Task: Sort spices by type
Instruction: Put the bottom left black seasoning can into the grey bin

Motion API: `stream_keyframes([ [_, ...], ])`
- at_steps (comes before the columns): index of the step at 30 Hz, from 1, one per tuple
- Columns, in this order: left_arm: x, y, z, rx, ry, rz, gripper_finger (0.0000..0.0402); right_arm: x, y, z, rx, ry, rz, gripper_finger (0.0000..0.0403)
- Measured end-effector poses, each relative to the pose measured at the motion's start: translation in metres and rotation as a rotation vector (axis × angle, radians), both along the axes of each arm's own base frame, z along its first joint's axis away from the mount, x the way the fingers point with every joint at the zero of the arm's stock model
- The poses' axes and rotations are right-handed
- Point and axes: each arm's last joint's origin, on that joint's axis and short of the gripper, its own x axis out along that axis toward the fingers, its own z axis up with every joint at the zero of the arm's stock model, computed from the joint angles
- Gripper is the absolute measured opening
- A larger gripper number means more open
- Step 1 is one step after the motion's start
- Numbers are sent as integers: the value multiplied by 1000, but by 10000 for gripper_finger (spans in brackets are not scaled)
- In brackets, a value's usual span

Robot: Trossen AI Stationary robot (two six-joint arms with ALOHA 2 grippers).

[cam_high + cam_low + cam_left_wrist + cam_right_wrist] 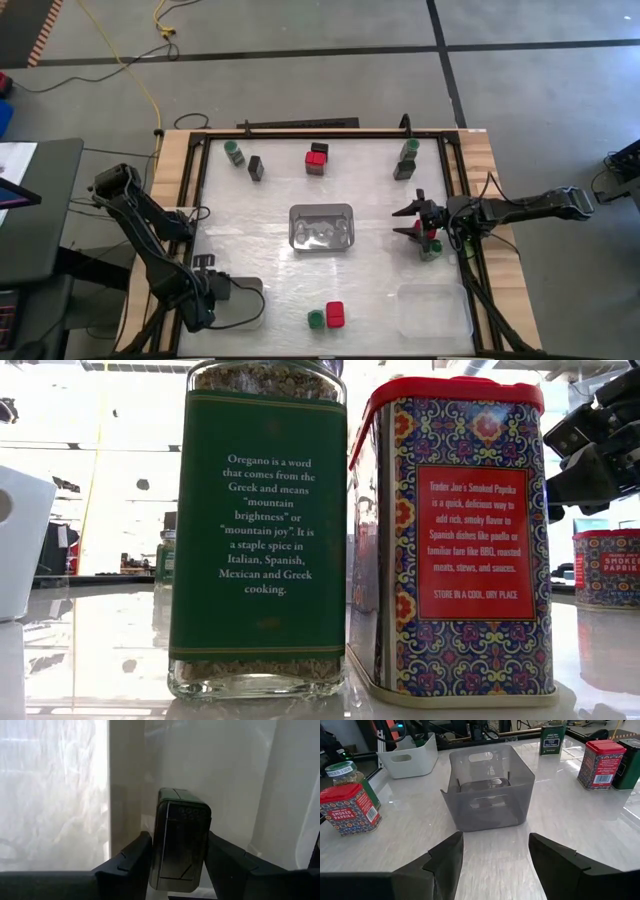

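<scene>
left gripper (177, 865) | near-left, inside white bin (250, 295), fingers flanking dark spice tin (180, 845), contact unclear | tin likely light, rigid, smooth, slippery; grip flat sides | right gripper (495, 855) agape, empty

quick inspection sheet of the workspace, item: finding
surface: pale table with a wood edge
job's things: oregano jar beside paprika tin at the near edge; more spices along the far edge
clutter: grey bin mid-table; white bin at the left
grippers: left claw inside the white bin, either side of a dark tin; right claw open, facing the grey bin
cables: yellow cable on the floor
surroundings: grey floor, dark tape lines
</scene>
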Motion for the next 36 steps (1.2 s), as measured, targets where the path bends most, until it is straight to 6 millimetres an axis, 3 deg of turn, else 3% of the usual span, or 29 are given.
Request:
stream_keyframes([
  [36,-1,3,0,38,-2,32,167,0,0,0,0,0,0,255],
])
